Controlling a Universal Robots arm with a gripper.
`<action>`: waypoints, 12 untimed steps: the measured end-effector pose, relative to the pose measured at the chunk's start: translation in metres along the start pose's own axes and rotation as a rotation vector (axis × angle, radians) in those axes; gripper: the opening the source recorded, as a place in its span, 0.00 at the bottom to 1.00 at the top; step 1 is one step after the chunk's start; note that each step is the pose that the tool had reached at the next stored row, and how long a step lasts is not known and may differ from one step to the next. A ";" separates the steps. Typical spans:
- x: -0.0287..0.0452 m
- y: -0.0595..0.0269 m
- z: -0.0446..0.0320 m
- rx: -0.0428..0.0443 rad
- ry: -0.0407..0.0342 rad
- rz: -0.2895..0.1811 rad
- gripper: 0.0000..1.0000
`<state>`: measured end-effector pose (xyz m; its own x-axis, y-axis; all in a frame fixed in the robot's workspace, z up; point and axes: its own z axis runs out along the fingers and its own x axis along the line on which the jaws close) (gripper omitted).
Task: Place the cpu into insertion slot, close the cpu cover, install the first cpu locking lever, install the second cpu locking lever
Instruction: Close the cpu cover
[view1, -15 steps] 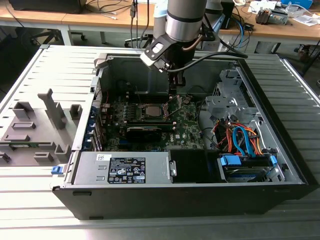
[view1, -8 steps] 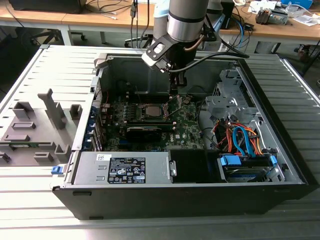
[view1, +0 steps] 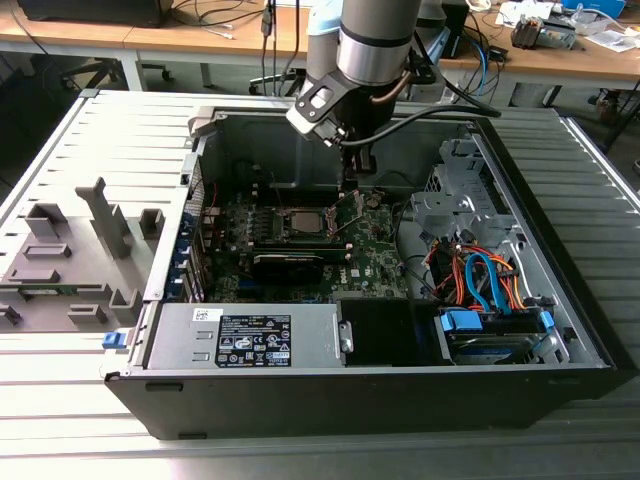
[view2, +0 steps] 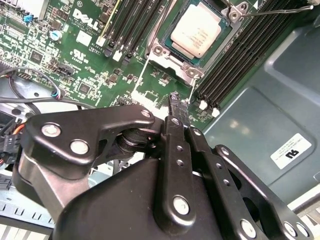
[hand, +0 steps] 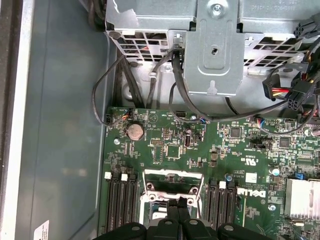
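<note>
I have a ribbed grey table under everything, with wooden desks and loose cables along the far side of the room; the open black computer case lies flat on the table, and the arm hangs into it from above. Well apart from the hand, to the exterior view's left and outside the case, stands a grey fixture; nearer the camera than the hand lies the power supply; to the exterior view's right of the hand sit orange and blue cables. The green motherboard lies directly beneath the gripper.

The first wrist view gives me what lies ahead of the hand: a metal drive cage with black leads running to the board, and a round coin cell between cage and socket; the gripper has its two fingertips drawn in close, with nothing gripped that I can see. The second wrist view gives me the other side: the gripper is narrow, close over the board; just beyond its tips the cpu sits in the socket, silver top up; the cpu cover stands open on the gripper's side of it; a thin wire lever sticks out past the far corner, well apart from the fingers.
</note>
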<state>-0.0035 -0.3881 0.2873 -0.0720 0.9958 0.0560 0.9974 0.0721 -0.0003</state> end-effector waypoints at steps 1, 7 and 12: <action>0.0000 0.0004 0.0005 0.0000 0.0001 0.000 0.11; -0.0003 0.0018 0.0018 0.0001 -0.0002 0.000 0.11; -0.0003 0.0027 0.0023 0.0000 0.0000 0.000 0.11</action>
<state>-0.0007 -0.3881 0.2849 -0.0722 0.9958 0.0560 0.9974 0.0723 -0.0003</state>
